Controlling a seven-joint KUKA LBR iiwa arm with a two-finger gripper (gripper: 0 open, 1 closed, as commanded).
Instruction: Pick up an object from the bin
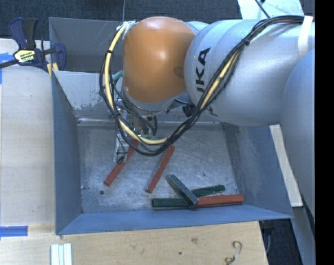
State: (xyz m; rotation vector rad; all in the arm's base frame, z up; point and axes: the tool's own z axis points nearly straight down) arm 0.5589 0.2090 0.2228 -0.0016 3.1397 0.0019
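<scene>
1. Grey metal bin [67,164] with sloped walls and a scuffed floor, seen from above. A big silver arm [255,76] comes in from the right, with a rounded orange cover [155,57] on its wrist and yellow and black cables [109,76] looped round it.
2. The thing under the tool is a thin red-orange flat stick [115,173] on the left part of the floor. Its long axis runs diagonally: one end points near-left, and the other points far-right and sits right under the tool.
3. The gripper [122,148] hangs below the orange cover, down at that stick's far end. Honestly can't tell if it's open or closed, or whether it's touching the stick.
4. A second red-orange stick [159,170] lies just to the right, roughly parallel and apart from the first.
5. Near-right, by the near wall, there's a small pile of dark green bars [178,189] lying with one more red-orange bar [221,200].
</scene>
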